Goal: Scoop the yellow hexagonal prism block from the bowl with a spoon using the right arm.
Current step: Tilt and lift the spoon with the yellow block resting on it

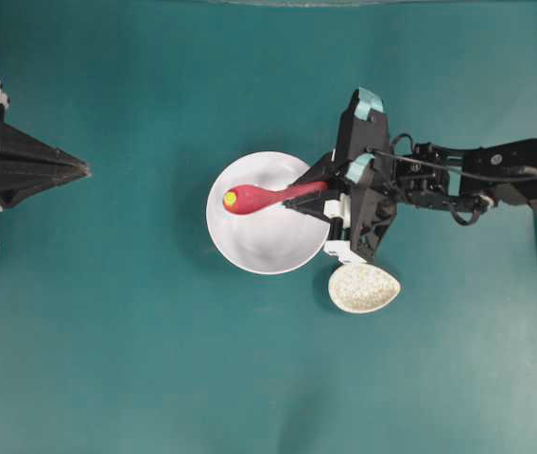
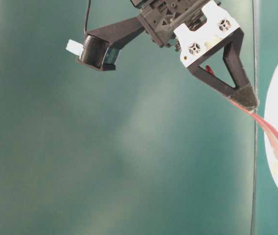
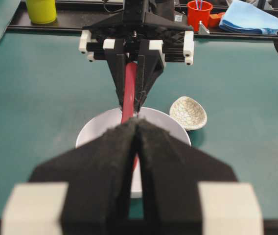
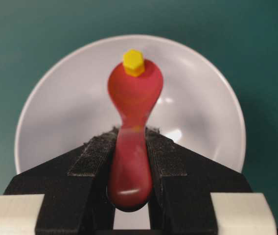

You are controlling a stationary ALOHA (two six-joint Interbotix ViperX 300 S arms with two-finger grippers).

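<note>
Glossy pink-red spoon (image 4: 131, 127) pinched between right gripper's (image 4: 130, 161) foam-padded fingers.
Yellow hexagonal block (image 4: 133, 62) perched on oval head over smooth white bowl (image 4: 70, 112); left gripper (image 3: 135, 147) pressed shut, empty.

place: robotics lab bench | evidence: teal mat (image 1: 155, 359); black rail (image 3: 56, 27) holding cups (image 3: 41, 11), blue cloth (image 3: 250, 17)

The spoon (image 4: 133, 122) is glossy pink-red, carrying the bright yellow hexagonal prism block (image 4: 133, 62) at its 9 o'clock tip. The bowl (image 1: 259, 241) is plain white on a teal table (image 1: 136, 331). At the bowl's 4 o'clock, the spoon rest (image 1: 364, 288) is off-white with grey speckles. The right gripper (image 1: 318, 194) is black with white fittings and teal patches.
</note>
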